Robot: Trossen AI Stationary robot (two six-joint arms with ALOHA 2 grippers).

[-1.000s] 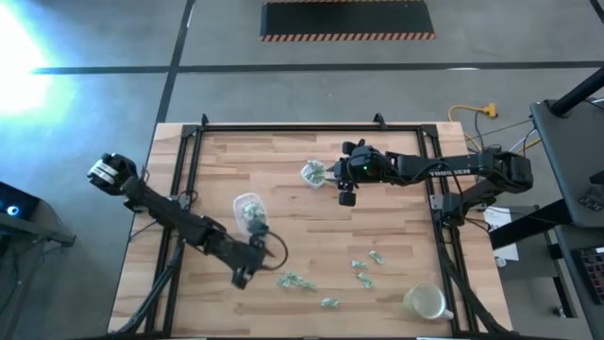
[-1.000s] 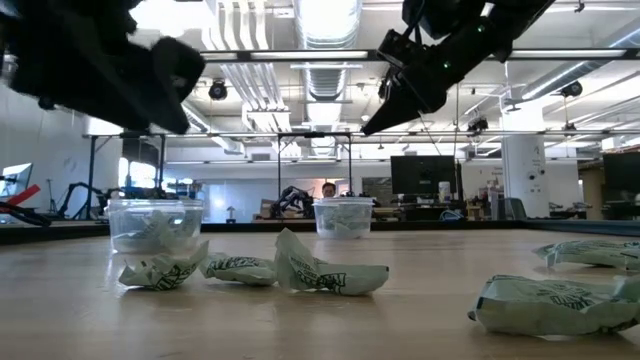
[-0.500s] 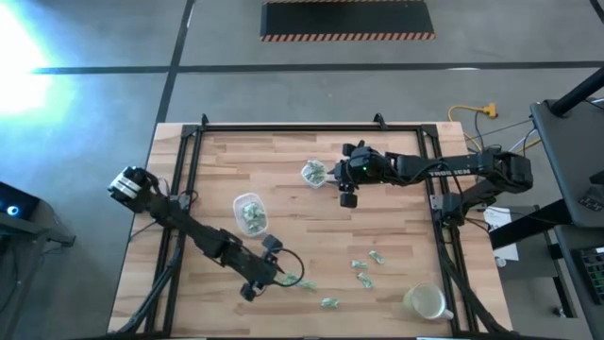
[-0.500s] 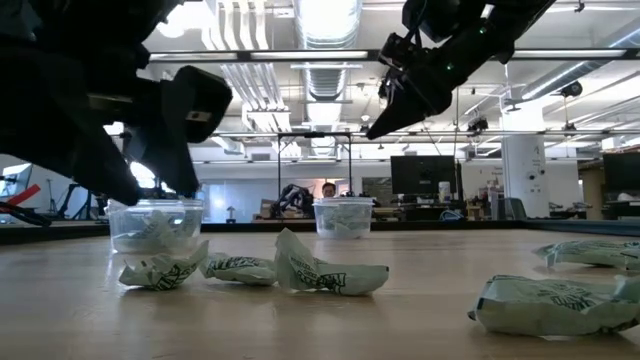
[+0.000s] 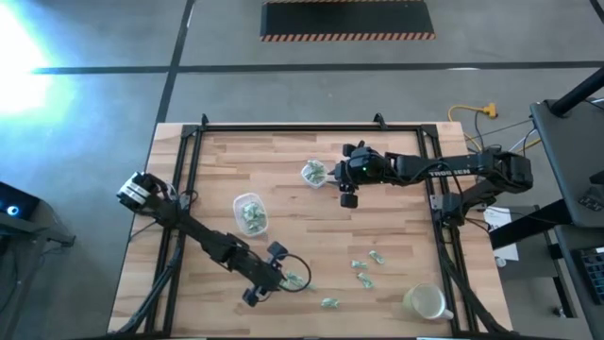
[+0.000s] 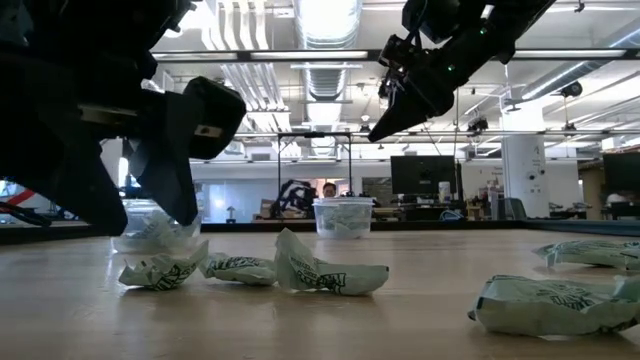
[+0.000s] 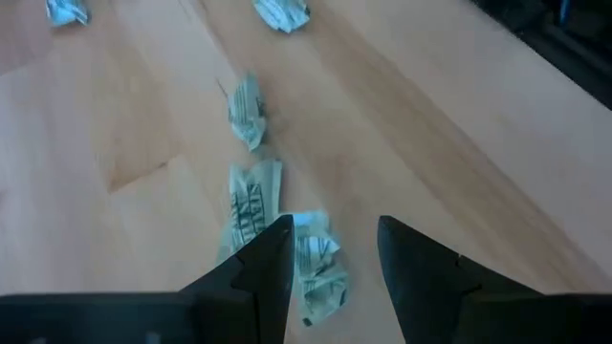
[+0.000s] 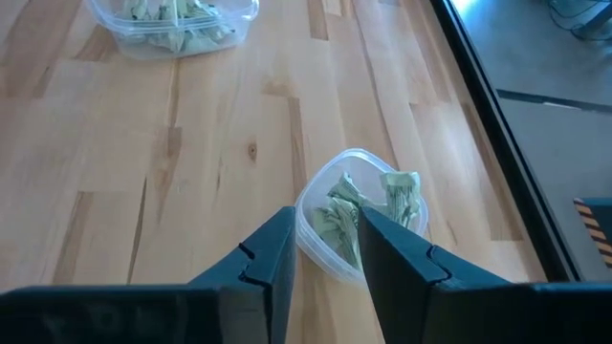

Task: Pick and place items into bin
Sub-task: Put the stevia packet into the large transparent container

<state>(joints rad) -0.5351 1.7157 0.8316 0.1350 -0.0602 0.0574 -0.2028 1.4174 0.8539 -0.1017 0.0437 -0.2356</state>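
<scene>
On the near half of the wooden desk (image 5: pixel 311 241) lie the loose items (image 5: pixel 363 267), small pale green-and-white crinkly wrapped pieces: a cluster under the left arm (image 7: pixel 251 204), a few more toward the right, and one near the front edge (image 5: pixel 329 302). More wrapped pieces already sit inside two clear containers. One container (image 5: pixel 249 213) stands left of the desk's middle, the other container (image 8: pixel 359 216) farther back near the centre.

The left gripper (image 7: pixel 333 253) hangs low over the near cluster, its fingers (image 7: pixel 273 258) spread apart with a crumpled piece showing in the gap between them; nothing is clamped yet, and whether the tips touch the wrapper cannot be told. In the low view this gripper fills the left side as a dark mass just above the pieces on the desk.

The right gripper (image 8: pixel 323 250) is raised above the far container, its fingers standing a narrow gap apart with nothing seen between them, looking down onto the wrapped pieces inside.

A round pale cup or bowl (image 5: pixel 427 302) stands at the near right corner of the desk.
</scene>
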